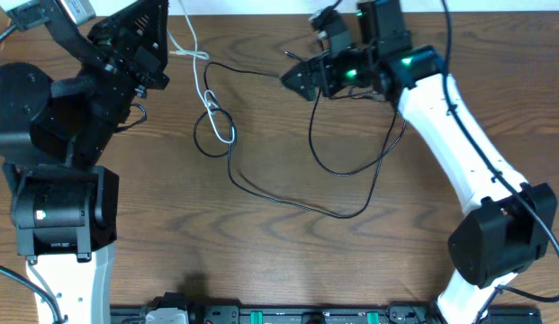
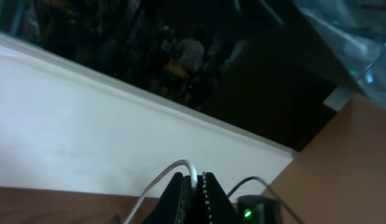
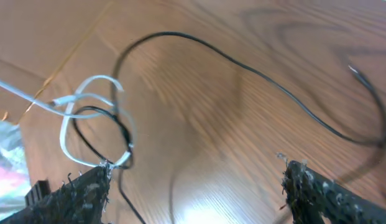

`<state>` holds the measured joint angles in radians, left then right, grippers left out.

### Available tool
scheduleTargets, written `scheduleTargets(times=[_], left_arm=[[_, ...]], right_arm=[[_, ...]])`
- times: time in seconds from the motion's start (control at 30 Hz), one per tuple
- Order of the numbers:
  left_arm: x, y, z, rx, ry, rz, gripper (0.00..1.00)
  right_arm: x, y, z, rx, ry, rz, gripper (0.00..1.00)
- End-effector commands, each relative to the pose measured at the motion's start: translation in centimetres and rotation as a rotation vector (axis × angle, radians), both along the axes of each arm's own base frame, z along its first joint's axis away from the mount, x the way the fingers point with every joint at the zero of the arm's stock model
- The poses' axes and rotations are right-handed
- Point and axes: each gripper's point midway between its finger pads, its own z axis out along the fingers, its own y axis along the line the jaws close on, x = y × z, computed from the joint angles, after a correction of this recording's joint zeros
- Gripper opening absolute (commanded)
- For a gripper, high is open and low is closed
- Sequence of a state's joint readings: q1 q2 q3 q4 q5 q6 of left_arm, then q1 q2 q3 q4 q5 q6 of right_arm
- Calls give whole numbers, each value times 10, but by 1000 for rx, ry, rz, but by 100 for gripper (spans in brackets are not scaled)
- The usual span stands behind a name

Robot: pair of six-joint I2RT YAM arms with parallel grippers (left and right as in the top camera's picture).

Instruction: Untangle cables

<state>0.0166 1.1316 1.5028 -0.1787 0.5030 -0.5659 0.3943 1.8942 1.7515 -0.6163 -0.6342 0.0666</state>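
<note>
A white cable (image 1: 203, 85) runs from my left gripper (image 1: 160, 56) down the table to a small knot with a black cable (image 1: 261, 191), which loops across the middle of the table. My left gripper is shut on the white cable (image 2: 180, 168), lifted at the far left. My right gripper (image 1: 302, 76) is open and empty above the table at the far middle, next to a black cable loop (image 1: 351, 166). In the right wrist view the white loop (image 3: 87, 118) and black cable (image 3: 255, 74) lie beyond the open fingers (image 3: 196, 186).
A white wall or ledge (image 2: 87, 124) crosses the left wrist view. A black unit with green lights (image 1: 261, 315) sits along the table's front edge. The arm bases stand at front left (image 1: 58, 216) and front right (image 1: 500, 238).
</note>
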Motion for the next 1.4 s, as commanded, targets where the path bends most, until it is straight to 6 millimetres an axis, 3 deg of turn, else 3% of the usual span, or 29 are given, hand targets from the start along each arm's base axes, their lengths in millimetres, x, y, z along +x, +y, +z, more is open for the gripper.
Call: scheduleTargets(times=[0.0,0.37,0.6,0.7,0.83,0.97,1.03,1.1,1.13,1.23,1.37], left_arm=[[-8,-6,19,-58,-33,-40,7],[-10,-6,28,-154,-28,-57,8],[-10,-6,28,-201,-4,-65,7],[-10,-6,26,-201,3,-64,7],[-8,-6,23,-201,14,-62,7],[2,-5,16,-178,24,-55,7],[12,-2,7,-131,30,-24,8],[24,7,-10,-102,79,39,7],[37,20,-32,-97,155,119,8],[53,38,-69,-51,269,235,8],[67,44,-106,53,362,265,8]], right_arm=[[-14,31,12,26,-55,82,87],[-43,111,43,134,-247,237,87],[-41,152,35,225,-240,230,84],[-43,159,32,237,-237,235,75],[-41,160,33,233,-248,221,56],[-41,158,29,221,-232,219,27],[-39,152,28,211,-218,208,12],[-34,143,28,200,-204,190,4],[-29,129,29,181,-184,159,1],[-18,97,33,123,-155,72,1],[-12,57,53,87,-159,-7,1]])
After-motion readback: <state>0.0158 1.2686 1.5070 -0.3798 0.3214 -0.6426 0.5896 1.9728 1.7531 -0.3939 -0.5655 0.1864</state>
